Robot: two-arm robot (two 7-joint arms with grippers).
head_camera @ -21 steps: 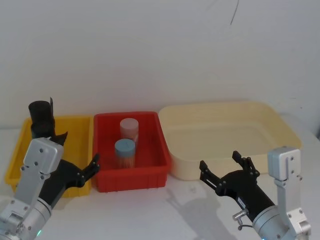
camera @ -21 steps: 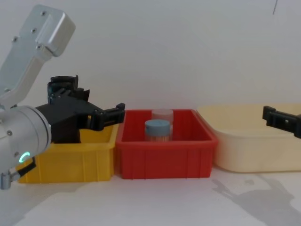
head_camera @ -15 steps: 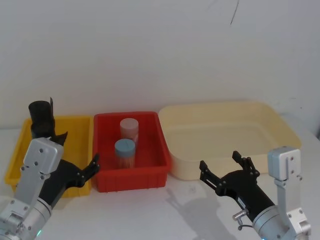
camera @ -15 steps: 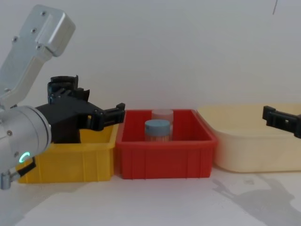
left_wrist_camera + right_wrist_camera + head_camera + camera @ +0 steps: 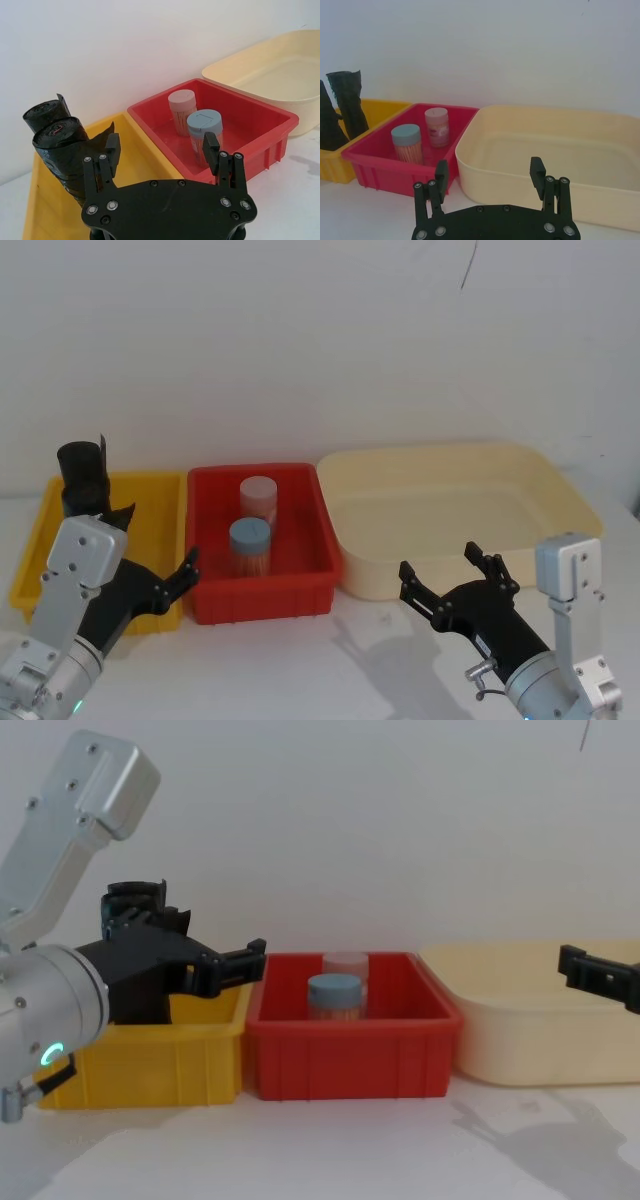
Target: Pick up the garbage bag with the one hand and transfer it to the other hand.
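- Bare white table (image 5: 300,670) is open across the lower middle of the head view, between the two arms.
- Yellow bin (image 5: 150,480), red bin (image 5: 265,598) and cream tub (image 5: 370,575) sit side by side in a row across mid-frame, with the wall right behind.
- Left gripper (image 5: 161,146) is at lower left of the head view, by the yellow bin's near right corner. Its fingers are spread wide and hold nothing.
- Garbage bag (image 5: 60,155) stands leaning in the yellow bin, just outside one left finger and not between the two. Can't tell if its loose flap touches that finger.
- Slimmer black roll (image 5: 44,107) is just behind it.
- Right gripper (image 5: 440,562) is at lower right, over the table before the cream tub, wide apart and empty.
- In the chest view the left gripper covers most of both rolls. The right gripper is cut by the right edge there, with one finger (image 5: 600,975) showing.
- Two jars (image 5: 250,545) are in the red bin, one partly behind the other.
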